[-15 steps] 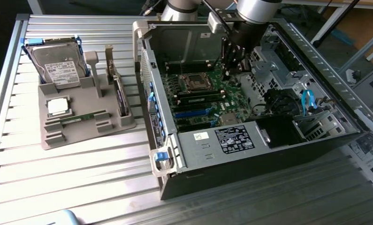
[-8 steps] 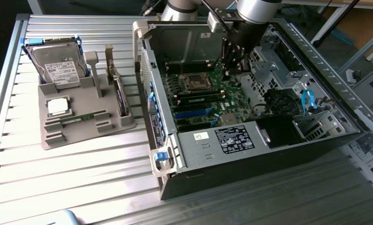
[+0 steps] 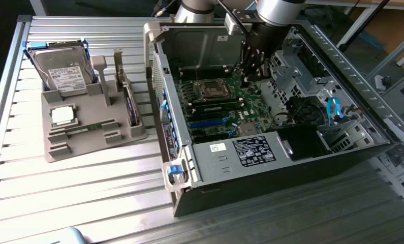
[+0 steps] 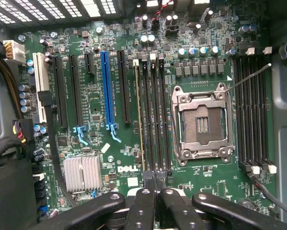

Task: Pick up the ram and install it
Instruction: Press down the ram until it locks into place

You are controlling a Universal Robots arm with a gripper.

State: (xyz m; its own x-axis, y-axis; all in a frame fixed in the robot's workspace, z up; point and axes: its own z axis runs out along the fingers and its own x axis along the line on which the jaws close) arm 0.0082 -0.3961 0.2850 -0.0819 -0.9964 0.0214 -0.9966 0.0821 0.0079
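Open black computer case (image 3: 270,173) lies on its side on a ribbed metal table (image 3: 86,183), green motherboard (image 3: 215,104) exposed inside. Empty CPU socket (image 4: 202,122) sits mid-board with black memory slots (image 4: 155,117) just beside it; a blue expansion slot (image 4: 106,91) stands among black ones, silver heatsink (image 4: 82,172) near it. Blue cable (image 3: 334,109) runs on the exterior view's right side of the case. On the exterior view's left, a grey holder tray (image 3: 80,109) carries an upright hard drive (image 3: 61,71), a square silver CPU chip (image 3: 63,115) and an expansion card (image 3: 126,94).
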